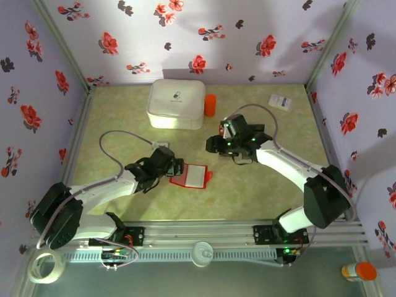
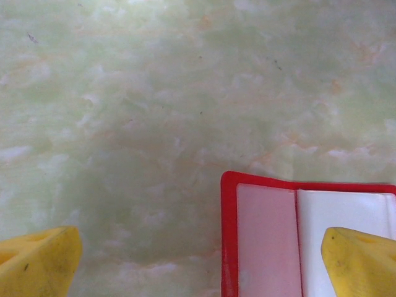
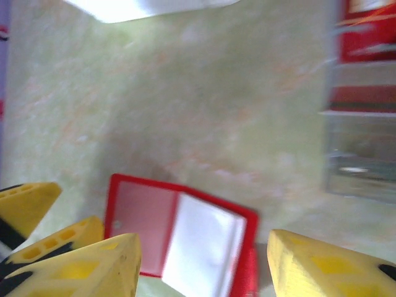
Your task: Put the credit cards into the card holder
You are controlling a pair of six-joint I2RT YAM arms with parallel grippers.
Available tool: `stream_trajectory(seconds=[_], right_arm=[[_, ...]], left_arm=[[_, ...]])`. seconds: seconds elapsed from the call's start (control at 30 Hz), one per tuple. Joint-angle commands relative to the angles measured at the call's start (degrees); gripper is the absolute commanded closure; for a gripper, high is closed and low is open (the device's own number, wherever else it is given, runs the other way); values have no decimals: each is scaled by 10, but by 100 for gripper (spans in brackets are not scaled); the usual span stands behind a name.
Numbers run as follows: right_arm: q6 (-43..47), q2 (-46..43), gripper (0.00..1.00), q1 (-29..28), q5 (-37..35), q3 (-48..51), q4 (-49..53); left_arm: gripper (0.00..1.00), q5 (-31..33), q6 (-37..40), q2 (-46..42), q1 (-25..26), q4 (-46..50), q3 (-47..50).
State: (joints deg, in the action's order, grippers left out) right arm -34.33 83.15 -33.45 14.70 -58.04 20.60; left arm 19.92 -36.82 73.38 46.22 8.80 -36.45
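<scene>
The card holder (image 1: 192,176) lies open on the green table, a red cover with pale inside pages. In the left wrist view the card holder (image 2: 266,241) sits at the lower right. My left gripper (image 1: 177,167) (image 2: 201,263) is open wide at its left edge, with one finger (image 2: 359,260) over the white page. My right gripper (image 1: 214,144) (image 3: 204,266) hangs open and empty above the table, just behind the card holder (image 3: 179,235). Blurred red and grey credit cards (image 3: 362,93) lie at the right edge of the right wrist view.
A big white rounded box (image 1: 176,103) and an orange cylinder (image 1: 210,105) stand at the back. A small white box (image 1: 281,102) lies at the back right. Flowered walls close in the table on three sides.
</scene>
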Motion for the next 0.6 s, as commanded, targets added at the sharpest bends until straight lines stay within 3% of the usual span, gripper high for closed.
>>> stream_trajectory(seconds=[0.0,0.57], right_arm=[[51,-3,43,17,-35,-2,74],[27,113,43,22,-12,13,-6]], left_arm=[[0,1,1,12,-3,-23,17],[0,6,-10,30,-4,-37,38]])
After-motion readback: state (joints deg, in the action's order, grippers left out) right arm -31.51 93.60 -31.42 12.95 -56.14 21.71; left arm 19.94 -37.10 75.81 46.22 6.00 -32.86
